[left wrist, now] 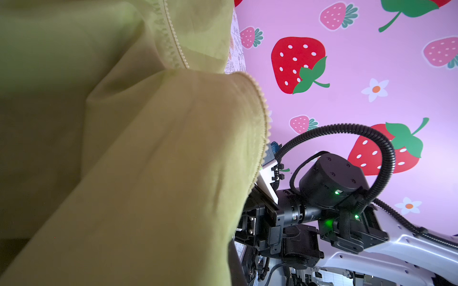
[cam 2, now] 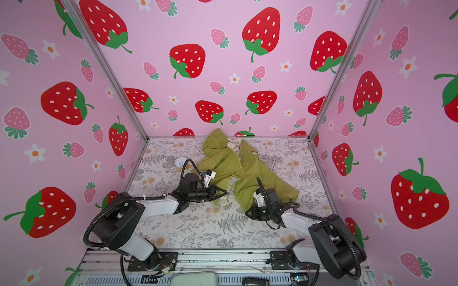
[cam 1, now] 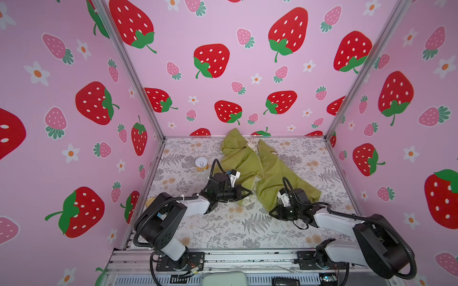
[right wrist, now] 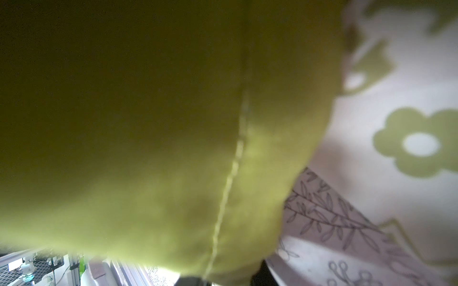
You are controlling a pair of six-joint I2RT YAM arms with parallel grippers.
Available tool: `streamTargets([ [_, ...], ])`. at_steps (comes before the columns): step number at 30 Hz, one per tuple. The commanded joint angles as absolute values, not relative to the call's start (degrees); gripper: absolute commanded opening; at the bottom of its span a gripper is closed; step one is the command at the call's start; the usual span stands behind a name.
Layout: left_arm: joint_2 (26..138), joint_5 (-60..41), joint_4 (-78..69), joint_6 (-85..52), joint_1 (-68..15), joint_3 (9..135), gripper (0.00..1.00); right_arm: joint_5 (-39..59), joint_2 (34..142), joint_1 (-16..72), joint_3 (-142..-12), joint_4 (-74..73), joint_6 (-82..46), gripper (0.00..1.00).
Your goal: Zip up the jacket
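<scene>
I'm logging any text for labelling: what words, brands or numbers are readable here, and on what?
No text reads clearly in any view.
Can: print on the yellow label, too small to read.
Jacket: small pale mark near the collar, too small to tell whether it is text.

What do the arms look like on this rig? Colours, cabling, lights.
Both the left arm and right arm have white link shells and black joint housings. Black corrugated conduit loops along each. The left end effector and right end effector are black. Green LEDs glow on the right wrist, seen in the left wrist view.
</scene>
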State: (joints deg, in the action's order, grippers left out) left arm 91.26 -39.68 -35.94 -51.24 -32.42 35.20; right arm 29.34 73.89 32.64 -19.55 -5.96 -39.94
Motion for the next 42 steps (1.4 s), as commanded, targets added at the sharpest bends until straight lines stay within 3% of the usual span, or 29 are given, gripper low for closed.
streamTargets([
  [1, 91.1, -41.05, -36.91, -51.35, -32.26, 36.65, 0.0, 26.74, 74.28, 33.05, -20.21, -4.56, -40.42, 0.23],
  [5, 91.11, -41.04, -36.83, -51.33, -32.3, 36.73, 0.0, 25.95, 73.94, 33.05, -20.39, -4.13, -40.55, 0.32],
  [13, 91.14, -41.12, -36.78, -51.32, -32.26, 36.74, 0.0, 25.22, 73.56, 32.96, -20.48, -2.7, -40.09, 0.36],
  [16, 91.11, -41.18, -36.72, -51.33, -32.3, 36.79, 0.0, 25.14, 73.19, 32.87, -20.31, -2.31, -39.82, 0.49],
  [21, 90.99, -41.14, -36.73, -51.34, -32.27, 36.83, 0.0, 25.11, 71.88, 32.53, -19.96, -2.04, -39.91, 0.59],
  [26, 90.94, -41.13, -36.58, -51.32, -32.31, 36.83, 0.0, 25.05, 70.23, 32.17, -19.3, -2.02, -40.6, 0.58],
  [30, 91.05, -41.13, -36.6, -51.33, -32.31, 36.8, 0.0, 25.11, 68.8, 31.99, -18.35, -2.03, -40.9, 0.49],
  [37, 91.0, -41.13, -36.57, -51.36, -32.33, 36.91, 0.0, 25.05, 67.9, 31.73, -18.42, -2.32, -40.08, 0.48],
  [42, 90.84, -41.13, -36.58, -51.33, -32.34, 36.65, 0.0, 25.75, 68.74, 31.55, -19.31, -2.22, -38.22, 0.38],
])
